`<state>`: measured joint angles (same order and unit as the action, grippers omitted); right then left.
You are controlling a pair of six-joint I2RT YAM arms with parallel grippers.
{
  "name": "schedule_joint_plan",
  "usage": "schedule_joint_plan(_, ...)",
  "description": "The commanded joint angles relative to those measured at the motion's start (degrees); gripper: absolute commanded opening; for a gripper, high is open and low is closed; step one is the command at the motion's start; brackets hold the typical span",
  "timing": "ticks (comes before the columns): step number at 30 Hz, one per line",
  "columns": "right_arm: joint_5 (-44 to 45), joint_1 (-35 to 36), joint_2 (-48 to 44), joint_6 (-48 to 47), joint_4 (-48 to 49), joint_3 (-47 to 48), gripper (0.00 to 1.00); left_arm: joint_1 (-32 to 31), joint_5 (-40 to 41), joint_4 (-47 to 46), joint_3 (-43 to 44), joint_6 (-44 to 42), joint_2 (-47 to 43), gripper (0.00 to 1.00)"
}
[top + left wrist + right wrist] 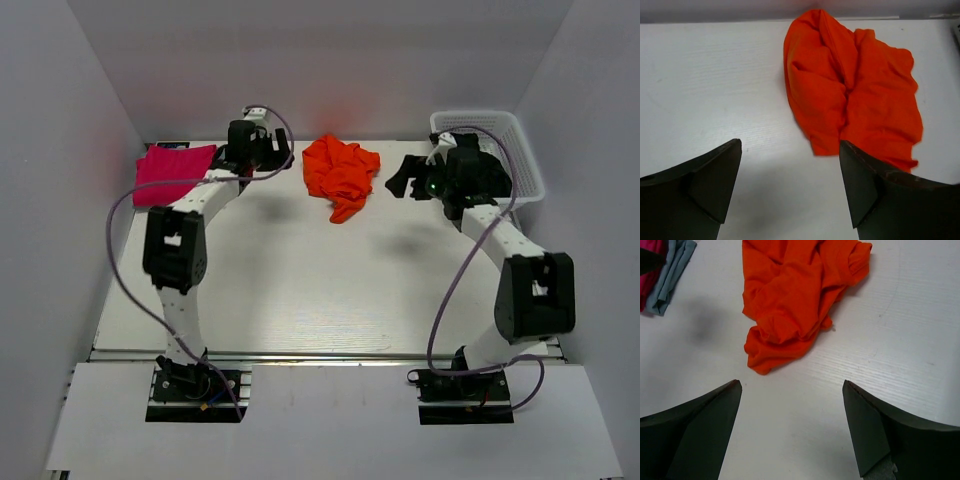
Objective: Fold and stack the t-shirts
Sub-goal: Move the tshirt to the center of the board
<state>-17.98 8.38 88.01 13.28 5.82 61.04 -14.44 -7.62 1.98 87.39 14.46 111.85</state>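
Crumpled orange t-shirt (340, 177) on the table, neither arm holding it.
Left gripper (790, 145) spread wide, shirt just ahead near its right finger; right gripper (791, 384) also spread, shirt ahead.

1. Surface (300, 290): white, matte, finely ribbed; lies beneath the left tool (790, 144) and the right tool (791, 384).
2. Back wall (320, 60): plain pale grey, beyond both tools.
3. Left wall (50, 200) and right wall (600, 200): pale grey, outboard of each tool.
4. Metal rail (320, 354): along the surface edge behind the tools.
5. Light: diffuse, casting soft shadows on the surface.
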Motion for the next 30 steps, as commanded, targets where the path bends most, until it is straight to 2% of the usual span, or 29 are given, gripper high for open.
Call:
schedule_joint_plan(1, -4.2, 0.5, 5.3, 0.6, -0.5, 6.7, 0.87, -0.2, -5.8, 8.6, 13.3, -0.9, 9.6, 0.88)
schedule_joint_plan(3, -4.3, 0.5, 10.3, 1.2, 0.0, 10.9, 0.85, -0.2, -7.6, 9.4, 21.3, -0.9, 17.3, 0.86)
schedule_joint_plan(5, -3.8, 0.7, 16.1, 1.0, -1.2, 13.7, 0.84, -0.2, -9.0, 8.8, 24.7, 0.7, 20.8, 0.85)
schedule_joint_plan(6, -3.6, 0.8, 17.6, 0.9, -1.6, 18.2, 0.82, -0.2, -10.4, 7.8, 26.6, 1.4, 23.2, 0.85)
schedule_joint_plan(10, -4.3, 1.6, 26.3, 0.3, -4.9, 27.2, 0.76, -0.2, -10.4, 0.8, 27.1, 2.9, 26.8, 0.83)
schedule_joint_plan(16, -4.9, 2.6, 38.4, 0.0, -7.7, 40.1, 0.75, -0.2, -13.9, -1.2, 34.5, 5.4, 33.5, 0.82)
schedule_joint_plan(23, -6.0, 3.8, 44.5, 1.0, -7.8, 45.7, 0.71, -0.2, -17.2, -5.5, 33.3, 7.3, 35.2, 0.81)
schedule_joint_plan(26, -6.5, 4.4, 46.1, 1.6, -7.6, 46.8, 0.66, -0.2, -17.3, -6.9, 34.1, 8.7, 36.7, 0.77)
schedule_joint_plan(30, -8.1, 4.7, 46.5, 2.1, -6.5, 46.5, 0.50, -0.2, -18.4, -7.7, 35.9, 10.1, 39.1, 0.53)
